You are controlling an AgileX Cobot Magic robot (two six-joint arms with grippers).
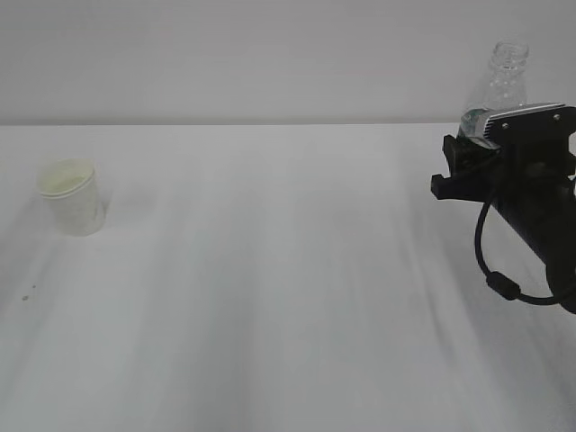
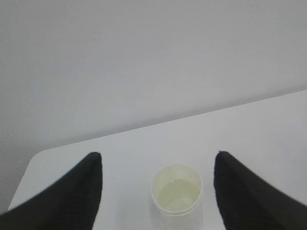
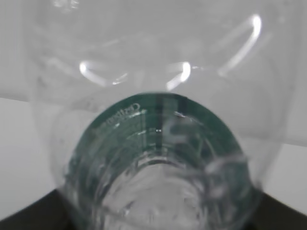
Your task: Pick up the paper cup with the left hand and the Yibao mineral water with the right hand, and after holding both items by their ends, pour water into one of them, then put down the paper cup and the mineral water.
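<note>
Cup: paper cup point(image 1: 72, 196) stands upright on the white table point(image 1: 288, 297) at far left, a little liquid showing inside.
Left hand: gripper point(image 2: 158, 165) spread wide, fingers well back from the cup, not touching it.
Bottle: water bottle point(image 1: 498, 85), uncapped, upright, at far right.
Right hand: gripper point(image 1: 486, 135) clamped around the bottle's green label band.

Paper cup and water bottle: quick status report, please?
Left gripper open, clear of paper cup on table. Right gripper shut on mineral water bottle. Nothing in the way.
</note>
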